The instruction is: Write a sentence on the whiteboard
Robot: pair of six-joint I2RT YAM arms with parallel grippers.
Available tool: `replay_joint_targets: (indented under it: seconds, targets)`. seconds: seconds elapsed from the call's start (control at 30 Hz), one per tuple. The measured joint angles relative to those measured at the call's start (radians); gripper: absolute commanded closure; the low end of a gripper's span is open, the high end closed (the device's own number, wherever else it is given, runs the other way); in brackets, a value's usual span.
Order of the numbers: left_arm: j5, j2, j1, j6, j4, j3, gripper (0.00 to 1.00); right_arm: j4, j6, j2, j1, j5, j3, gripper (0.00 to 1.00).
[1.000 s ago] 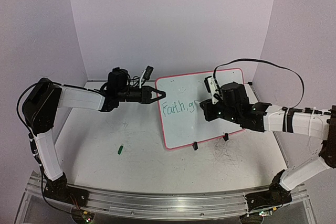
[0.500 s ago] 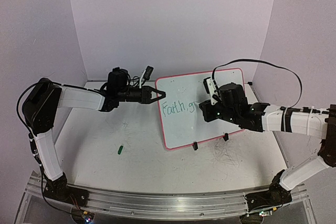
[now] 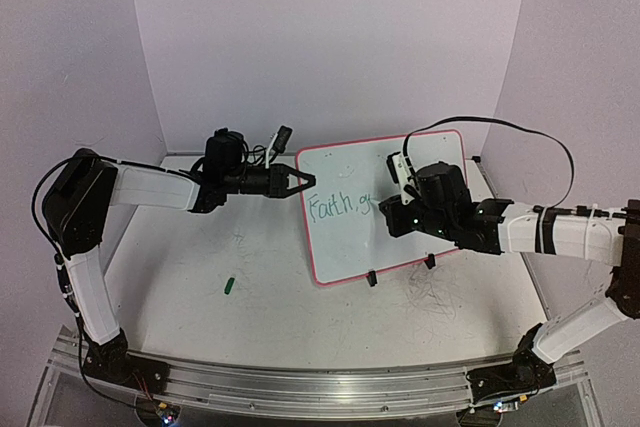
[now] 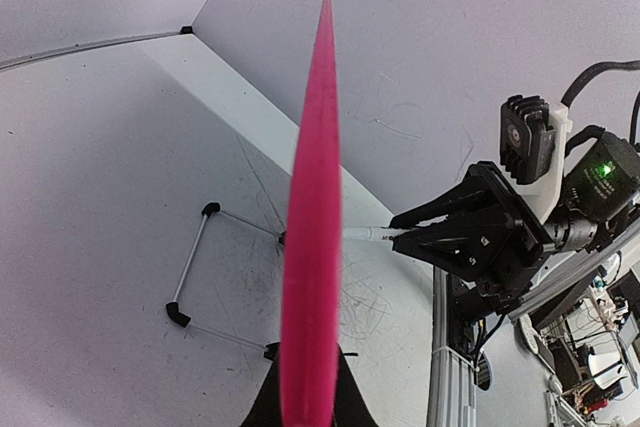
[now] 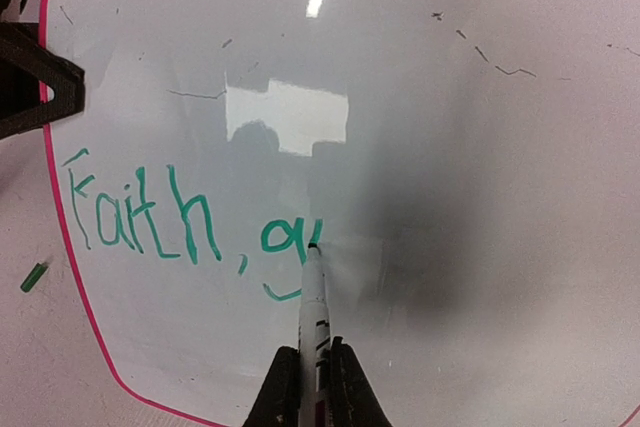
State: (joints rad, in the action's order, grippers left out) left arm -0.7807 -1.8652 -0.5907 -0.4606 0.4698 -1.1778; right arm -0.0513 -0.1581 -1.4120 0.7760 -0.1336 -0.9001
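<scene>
Sentence [image 5: 180, 227]: thin green handwriting, "Faith," complete, then a "g" and the beginning of the next letter.
Progress: by my reading, one word and a bit are down. The rest of the line is unwritten, and most of the white surface to the right of the writing is bare.
Whiteboard [image 3: 350, 237]: stands tilted near the middle of the bench, between the two arms. It is a glossy white rectangle with rounded corners, faintly scratched and reflecting the ceiling light.
Frame [image 4: 312, 247]: thin, smooth, pink-red band round the edge.
Clip feet [image 3: 371, 278]: two small black pieces on the lower edge, resting on the bench.
Marker [image 5: 313, 292]: slim white barrel with black print, its tip touching the surface at the newest green stroke.
Right pincer [image 5: 315, 387]: closed tight on the marker's barrel, pointing it at the writing face.
Left pincer [image 3: 303, 183]: closed on the left edge of the whiteboard, steadying it.
Cap [image 3: 229, 285]: small green cylinder lying on the bench, well apart from the whiteboard on the left arm's side.
Bench [image 3: 200, 247]: flat, matt white, scuffed with dark scribble marks.
</scene>
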Motion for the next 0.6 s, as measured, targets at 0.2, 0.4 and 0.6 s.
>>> replay_joint_targets:
  seconds: [0.2, 0.4, 0.6]
  targets:
    - [0.001, 0.000, 0.000, 0.000, 0.000, 0.000, 1.00, 0.006, 0.000, 0.000, 0.002, -0.015, 0.000, 1.00]
    - [0.002, 0.000, 0.000, 0.000, -0.001, 0.000, 1.00, 0.015, -0.001, 0.000, 0.005, -0.042, -0.009, 1.00]
    - [0.000, 0.002, 0.000, 0.003, -0.001, 0.000, 1.00, 0.015, -0.001, -0.004, 0.004, -0.079, -0.039, 1.00]
